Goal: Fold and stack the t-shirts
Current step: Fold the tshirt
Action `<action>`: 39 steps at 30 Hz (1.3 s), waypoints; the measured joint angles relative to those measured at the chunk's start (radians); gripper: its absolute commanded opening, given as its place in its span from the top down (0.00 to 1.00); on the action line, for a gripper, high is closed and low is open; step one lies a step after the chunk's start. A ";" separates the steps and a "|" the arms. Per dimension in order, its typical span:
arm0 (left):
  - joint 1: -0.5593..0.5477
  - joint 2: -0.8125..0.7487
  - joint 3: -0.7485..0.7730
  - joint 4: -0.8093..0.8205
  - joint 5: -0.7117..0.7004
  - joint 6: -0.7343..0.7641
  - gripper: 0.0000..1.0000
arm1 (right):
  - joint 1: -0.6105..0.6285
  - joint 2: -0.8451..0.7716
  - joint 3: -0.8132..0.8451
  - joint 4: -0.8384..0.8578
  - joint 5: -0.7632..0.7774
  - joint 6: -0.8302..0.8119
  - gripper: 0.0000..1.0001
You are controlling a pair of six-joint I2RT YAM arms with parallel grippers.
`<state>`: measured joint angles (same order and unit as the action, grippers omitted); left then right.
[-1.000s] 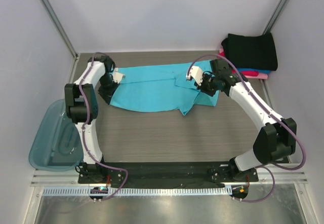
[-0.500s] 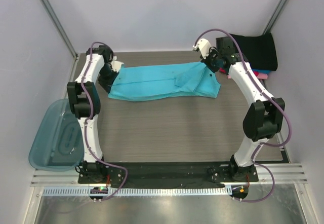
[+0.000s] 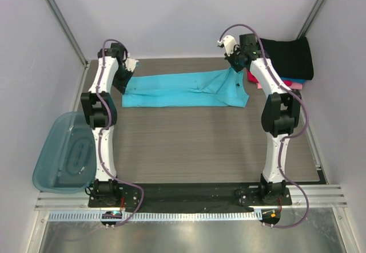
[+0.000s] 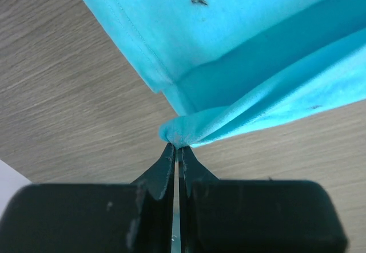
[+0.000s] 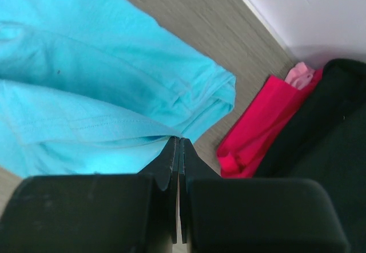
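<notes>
A bright turquoise t-shirt [image 3: 183,90] is stretched lengthwise across the far part of the table, half lifted at both ends. My left gripper [image 3: 128,73] is shut on its left end, seen as pinched cloth in the left wrist view [image 4: 178,134]. My right gripper [image 3: 234,65] is shut on its right end, and the right wrist view [image 5: 114,93] shows the cloth hanging from the tips [image 5: 179,141]. A stack of folded t-shirts sits at the far right: black [image 3: 286,57] on top, magenta [image 5: 257,127] and pink [image 5: 300,74] below.
A translucent blue-grey plastic bin [image 3: 60,161] stands off the table's left edge. White walls close in the back and sides. The bare grey wood tabletop [image 3: 194,144] lies between the shirt and the arm bases.
Both grippers have moved toward the back wall with the turquoise shirt, pulling it taut and narrower. The right gripper moved farther back than the left, and the shirt's right end unfolded.
</notes>
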<state>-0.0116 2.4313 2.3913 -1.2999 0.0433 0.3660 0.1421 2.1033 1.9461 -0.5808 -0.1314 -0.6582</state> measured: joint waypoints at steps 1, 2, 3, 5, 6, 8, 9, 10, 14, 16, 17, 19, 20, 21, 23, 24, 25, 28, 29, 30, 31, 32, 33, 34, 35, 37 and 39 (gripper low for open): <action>0.000 0.008 0.004 0.000 -0.002 0.000 1.00 | 0.000 0.031 0.032 -0.003 0.000 0.003 0.99; 0.001 0.019 0.009 0.000 -0.008 0.000 1.00 | 0.000 0.054 0.056 0.001 0.000 0.006 0.99; 0.001 0.028 0.014 0.001 -0.011 -0.001 1.00 | 0.000 0.083 0.086 0.000 0.002 0.010 0.99; 0.001 0.043 0.018 0.003 -0.019 -0.005 1.00 | 0.000 0.146 0.161 -0.002 0.007 0.018 0.99; 0.001 0.051 0.021 0.003 -0.024 -0.010 1.00 | 0.000 0.182 0.200 0.001 0.010 0.024 0.99; 0.001 0.066 0.030 0.008 -0.035 -0.019 1.00 | 0.000 0.231 0.253 0.006 0.017 0.033 0.99; 0.001 0.072 0.035 0.011 -0.041 -0.023 1.00 | 0.000 0.250 0.270 0.005 0.020 0.036 0.98; 0.001 0.076 0.037 0.014 -0.047 -0.025 0.99 | 0.000 0.264 0.280 0.007 0.026 0.038 0.96; 0.000 0.088 0.057 0.034 -0.090 -0.045 0.68 | 0.002 0.284 0.287 0.016 0.077 0.069 0.68; 0.000 0.088 0.058 0.045 -0.116 -0.067 0.62 | 0.002 0.283 0.289 0.034 0.109 0.089 0.66; 0.001 0.087 0.058 0.054 -0.129 -0.075 0.60 | 0.002 0.280 0.289 0.043 0.119 0.095 0.64; 0.000 0.087 0.058 0.070 -0.148 -0.091 0.57 | 0.002 0.268 0.285 0.052 0.128 0.117 0.63; -0.001 0.084 0.058 0.079 -0.156 -0.097 0.58 | 0.002 0.256 0.274 0.055 0.130 0.127 0.62; -0.002 0.081 0.058 0.087 -0.159 -0.100 0.58 | 0.002 0.229 0.248 0.061 0.129 0.142 0.62; -0.008 0.069 0.056 0.098 -0.159 -0.101 0.59 | 0.001 0.180 0.209 0.056 0.109 0.166 0.62; -0.011 0.060 0.051 0.105 -0.157 -0.100 0.62 | 0.000 0.156 0.190 0.055 0.092 0.175 0.62; -0.016 0.043 0.033 0.118 -0.151 -0.098 0.64 | 0.000 0.123 0.167 0.045 0.061 0.185 0.62; -0.037 -0.005 -0.035 0.135 -0.121 -0.087 0.70 | 0.001 0.045 0.101 0.008 -0.035 0.204 0.63; -0.046 -0.013 -0.053 0.137 -0.110 -0.086 0.71 | 0.002 0.032 0.086 -0.003 -0.057 0.208 0.63; -0.057 -0.021 -0.080 0.142 -0.100 -0.084 0.73 | 0.003 0.019 0.067 -0.017 -0.088 0.212 0.63; -0.064 -0.021 -0.098 0.143 -0.092 -0.082 0.74 | 0.006 0.012 0.048 -0.036 -0.120 0.216 0.63; -0.071 -0.021 -0.116 0.145 -0.085 -0.082 0.75 | 0.007 0.012 0.031 -0.045 -0.145 0.217 0.63; -0.079 -0.019 -0.135 0.144 -0.077 -0.082 0.76 | 0.008 0.013 0.010 -0.052 -0.166 0.219 0.63; -0.084 -0.016 -0.150 0.142 -0.072 -0.082 0.76 | 0.009 0.014 -0.008 -0.066 -0.182 0.220 0.62; -0.088 -0.011 -0.158 0.140 -0.069 -0.082 0.76 | 0.013 0.023 -0.022 -0.092 -0.200 0.220 0.62; -0.089 0.000 -0.165 0.141 -0.068 -0.082 0.77 | 0.014 0.046 -0.026 -0.124 -0.230 0.220 0.62; -0.085 0.010 -0.165 0.142 -0.068 -0.082 0.77 | 0.016 0.074 -0.024 -0.141 -0.257 0.220 0.62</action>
<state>-0.0967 2.4416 2.2265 -1.1576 -0.0246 0.2840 0.1585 2.1773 1.9217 -0.7216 -0.3885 -0.4377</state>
